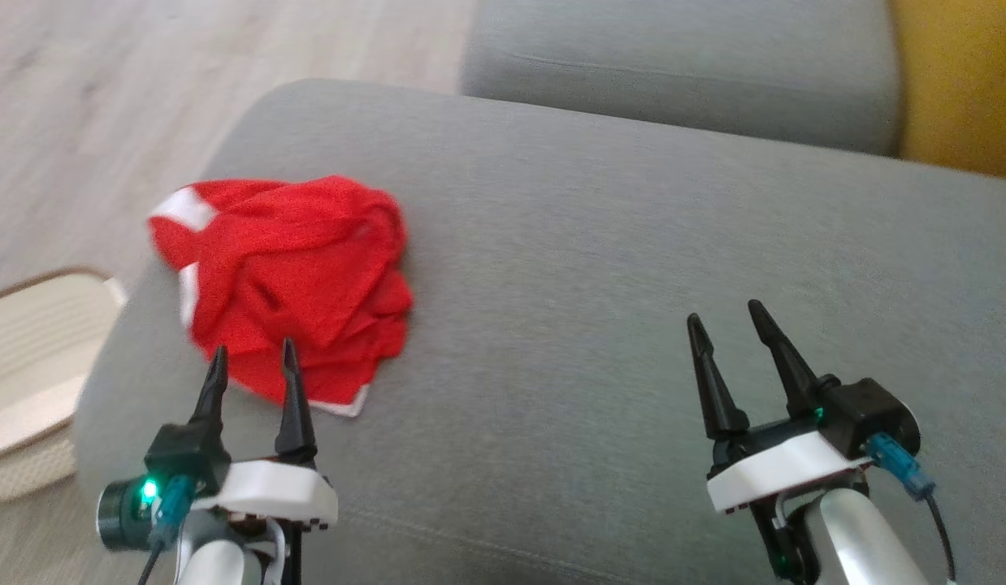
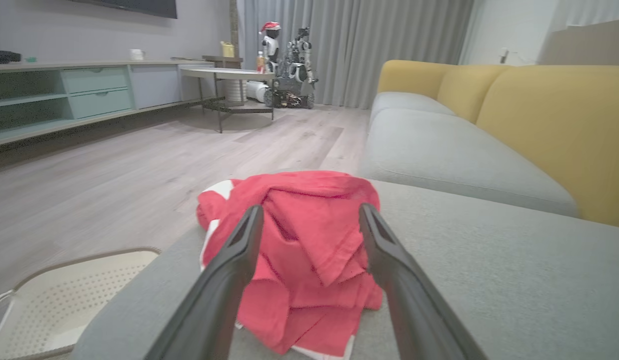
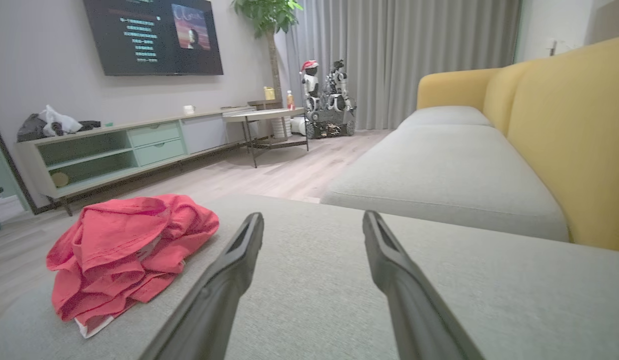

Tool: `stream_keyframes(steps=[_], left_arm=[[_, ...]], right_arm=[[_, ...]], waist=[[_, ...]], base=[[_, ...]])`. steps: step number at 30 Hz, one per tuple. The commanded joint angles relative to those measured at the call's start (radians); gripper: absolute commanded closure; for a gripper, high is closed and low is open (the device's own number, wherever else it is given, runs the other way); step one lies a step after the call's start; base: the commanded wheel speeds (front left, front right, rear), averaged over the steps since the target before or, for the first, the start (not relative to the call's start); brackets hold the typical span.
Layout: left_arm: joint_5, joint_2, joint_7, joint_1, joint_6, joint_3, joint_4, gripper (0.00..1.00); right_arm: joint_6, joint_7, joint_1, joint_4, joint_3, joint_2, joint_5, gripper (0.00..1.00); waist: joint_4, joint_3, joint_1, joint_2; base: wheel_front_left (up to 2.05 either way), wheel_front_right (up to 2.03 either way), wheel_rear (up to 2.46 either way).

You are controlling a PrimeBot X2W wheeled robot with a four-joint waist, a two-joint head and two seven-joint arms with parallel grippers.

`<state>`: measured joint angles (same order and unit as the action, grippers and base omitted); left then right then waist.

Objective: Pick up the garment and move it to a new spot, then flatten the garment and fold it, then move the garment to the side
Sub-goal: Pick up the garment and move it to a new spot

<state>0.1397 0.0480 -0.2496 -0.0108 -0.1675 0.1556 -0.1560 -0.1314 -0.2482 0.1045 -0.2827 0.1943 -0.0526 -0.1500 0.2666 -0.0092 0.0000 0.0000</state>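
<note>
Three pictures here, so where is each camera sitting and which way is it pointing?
Head view: on the robot's head, looking down at the grey sofa seat and red garment; left fingers and right fingers show, open.
Left wrist view: on the left wrist, low, looking along its own fingers straight at the garment.
Right wrist view: on the right wrist, looking along its fingers over bare seat, garment at that view's left.
Shared: both wrist views show the yellow backrest and a distant robot.
</note>
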Motion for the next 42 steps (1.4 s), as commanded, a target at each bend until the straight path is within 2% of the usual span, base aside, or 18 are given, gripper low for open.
stream_keyframes(steps=[1, 10, 21, 24, 30, 34, 38, 42], left_arm=[[0.004, 0.002, -0.012, -0.022, -0.006, -0.037, 0.045, 0.0], [0.012, 0.002, -0.012, -0.006, -0.002, -0.055, 0.044, 0.0], [0.039, 0.002, -0.012, -0.033, 0.012, -0.083, 0.025, 0.0], [0.036, 0.002, -0.012, -0.057, 0.033, -0.092, 0.002, 0.0], [0.028, 0.038, -0.012, -0.162, 0.119, -0.107, -0.103, 0.0], [0.055, 0.058, -0.005, -0.288, 0.175, -0.108, -0.224, 0.0], [0.085, 0.078, 0.058, -0.436, 0.207, -0.115, -0.346, 0.0], [0.069, 0.119, 0.118, -0.569, 0.216, -0.101, -0.457, 0.0]], right_arm=[[0.001, -0.014, 0.019, 0.028, 0.029, 0.002, -0.006, 0.0], [0.001, -0.014, 0.022, 0.029, 0.041, 0.002, -0.025, 0.0], [0.001, -0.014, 0.033, 0.037, 0.041, 0.002, -0.019, 0.0], [0.001, -0.014, 0.037, 0.039, 0.009, 0.002, -0.016, 0.0], [0.001, -0.014, 0.068, 0.075, -0.073, -0.002, -0.008, 0.0], [0.001, -0.012, 0.092, 0.105, -0.101, -0.03, 0.008, 0.0], [0.001, 0.004, 0.112, 0.154, -0.112, -0.063, 0.012, 0.0], [0.001, 0.025, 0.126, 0.205, -0.113, -0.086, 0.007, 0.0]], waist=[[0.072, -0.014, 0.0, 0.0], [0.141, -0.013, 0.0, 0.0], [0.122, 0.031, 0.0, 0.0], [0.11, 0.055, 0.0, 0.0], [0.065, 0.142, 0.0, 0.0], [0.043, 0.209, 0.0, 0.0], [0.026, 0.275, 0.0, 0.0], [0.009, 0.333, 0.0, 0.0]], base=[[0.0, 0.0, 0.0], [0.0, 0.0, 0.0], [0.0, 0.0, 0.0], [0.0, 0.0, 0.0], [0.0, 0.0, 0.0], [0.0, 0.0, 0.0], [0.0, 0.0, 0.0], [0.0, 0.0, 0.0]])
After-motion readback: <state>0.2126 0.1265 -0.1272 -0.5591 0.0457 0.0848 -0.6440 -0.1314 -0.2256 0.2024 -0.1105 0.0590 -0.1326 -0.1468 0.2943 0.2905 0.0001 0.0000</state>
